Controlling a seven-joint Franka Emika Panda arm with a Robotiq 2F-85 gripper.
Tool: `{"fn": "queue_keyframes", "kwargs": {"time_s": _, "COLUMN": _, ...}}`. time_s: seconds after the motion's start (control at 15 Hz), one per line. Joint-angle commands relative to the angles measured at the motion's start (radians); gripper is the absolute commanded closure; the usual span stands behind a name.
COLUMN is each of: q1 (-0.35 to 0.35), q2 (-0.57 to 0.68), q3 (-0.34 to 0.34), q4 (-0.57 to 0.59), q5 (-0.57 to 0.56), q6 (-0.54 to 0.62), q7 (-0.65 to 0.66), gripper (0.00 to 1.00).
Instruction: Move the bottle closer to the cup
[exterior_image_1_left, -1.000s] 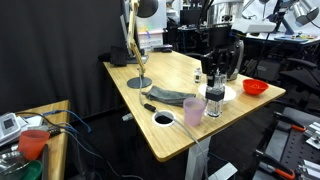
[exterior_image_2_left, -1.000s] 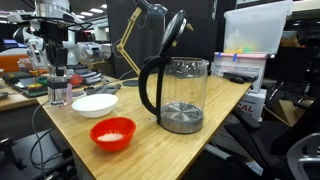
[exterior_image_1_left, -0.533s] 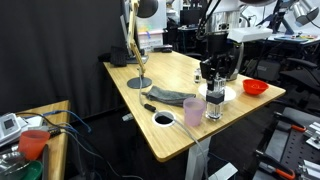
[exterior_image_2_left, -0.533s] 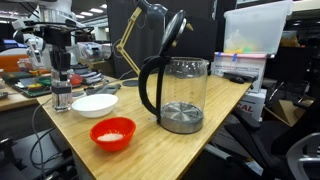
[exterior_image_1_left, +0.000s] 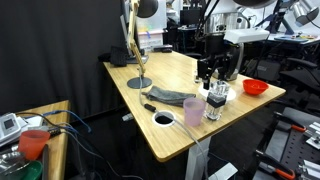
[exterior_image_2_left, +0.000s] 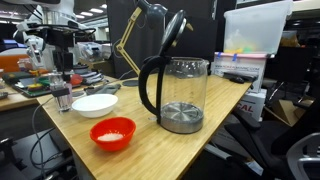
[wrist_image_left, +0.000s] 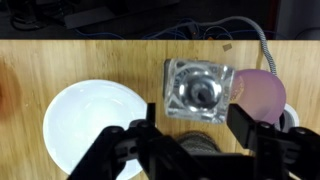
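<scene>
The bottle (exterior_image_1_left: 213, 104) is tilted on the table (exterior_image_1_left: 160, 72), just beside the cup (exterior_image_1_left: 193, 112). In the wrist view the cup (wrist_image_left: 262, 95) sits right against the bottle's (wrist_image_left: 200, 92) right side, though I cannot tell if they touch. The gripper (exterior_image_1_left: 211, 80) hangs directly above the bottle with its fingers spread wide, one on each side and holding nothing. That looks to me like a placement not yet settled, with the bottle leaning on the edge of its base. By my reckoning the task is not done yet.

The pair stands close to the table's near edge in an exterior view, the cup nearer to it, so any further nudge that way would be risky. A round hole (exterior_image_1_left: 163, 119) in the tabletop lies left of the cup and a dark cloth (exterior_image_1_left: 170, 97) lies behind it. The white bowl (wrist_image_left: 92, 130) fills the bottle's left side in the wrist view, and a red bowl (exterior_image_1_left: 255, 87) sits farther left at the view's edge. With neighbours on both sides, the free way out is straight up. The bare wood toward the lamp base (exterior_image_1_left: 138, 82) at the far left gives the most open room.
</scene>
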Motion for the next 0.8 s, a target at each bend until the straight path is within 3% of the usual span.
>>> {"fn": "queue_keyframes", "kwargs": {"time_s": 0.0, "q1": -0.004, "q2": -0.049, "q3": -0.011, "q4": -0.013, "q5": 0.063, "q6": -0.022, "q7": -0.058, "gripper": 0.00}}
{"fn": "queue_keyframes", "kwargs": {"time_s": 0.73, "q1": -0.008, "q2": -0.028, "q3": 0.000, "q4": -0.004, "q5": 0.043, "q6": -0.010, "q7": -0.040, "gripper": 0.00}}
